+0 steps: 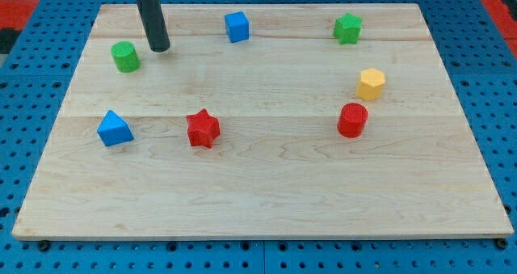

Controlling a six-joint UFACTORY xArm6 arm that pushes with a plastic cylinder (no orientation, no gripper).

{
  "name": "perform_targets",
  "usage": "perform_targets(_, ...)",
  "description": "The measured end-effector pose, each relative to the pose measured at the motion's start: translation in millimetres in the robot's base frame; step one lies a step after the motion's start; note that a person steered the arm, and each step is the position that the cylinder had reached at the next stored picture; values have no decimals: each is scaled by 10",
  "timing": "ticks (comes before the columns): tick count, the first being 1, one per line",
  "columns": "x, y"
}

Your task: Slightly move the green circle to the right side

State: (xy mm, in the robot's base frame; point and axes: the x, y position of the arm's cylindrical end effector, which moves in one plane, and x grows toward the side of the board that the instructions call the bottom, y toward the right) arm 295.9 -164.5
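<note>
Rod's upper part cut off at view's top; my tip (159,48) just right of green circle (125,56), not touching; no claw, holds nothing.

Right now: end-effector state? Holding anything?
No gripper: my tip holds nothing, resting just to the view's right of the green circle, a small gap between them.

Rod (150,15) cut off by view's top (upper part unseen); nothing else hidden.
</note>
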Motion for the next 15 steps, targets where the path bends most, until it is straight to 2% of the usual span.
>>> perform_targets(1, -31, -290)
perform_targets(2, -30, -852)
perform_targets(3, 133, -949)
perform_targets(5, 317, -915)
perform_targets(6, 139, -915)
perform_targets(7, 138, -592)
perform_targets(8, 162, -610)
perform_targets(10, 569, -965)
perform_targets(11, 946, -1069)
perform_targets(13, 1032, -180)
perform_targets(15, 1498, -71)
